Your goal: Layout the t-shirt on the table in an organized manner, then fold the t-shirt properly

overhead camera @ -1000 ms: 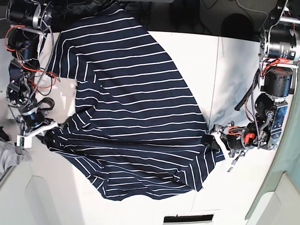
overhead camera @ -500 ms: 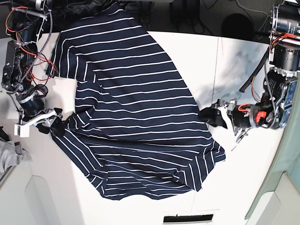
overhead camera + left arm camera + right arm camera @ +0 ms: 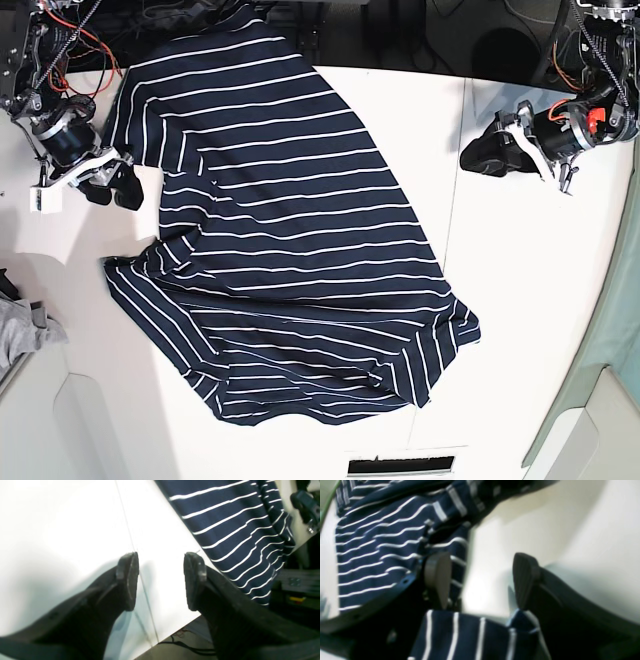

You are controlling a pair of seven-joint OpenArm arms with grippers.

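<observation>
The t-shirt point(image 3: 280, 230) lies spread on the table point(image 3: 520, 330), its top edge reaching past the far table edge. The left gripper point(image 3: 487, 155) sits over bare table beside the seam, jaws apart and empty. The right gripper point(image 3: 110, 185) sits just beside the shirt's sleeve, jaws apart, holding nothing.

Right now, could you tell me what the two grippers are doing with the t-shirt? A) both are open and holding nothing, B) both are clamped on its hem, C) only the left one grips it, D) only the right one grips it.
A: the left gripper and the right gripper both show spread jaws with only the table between them, clear of the t-shirt.
</observation>
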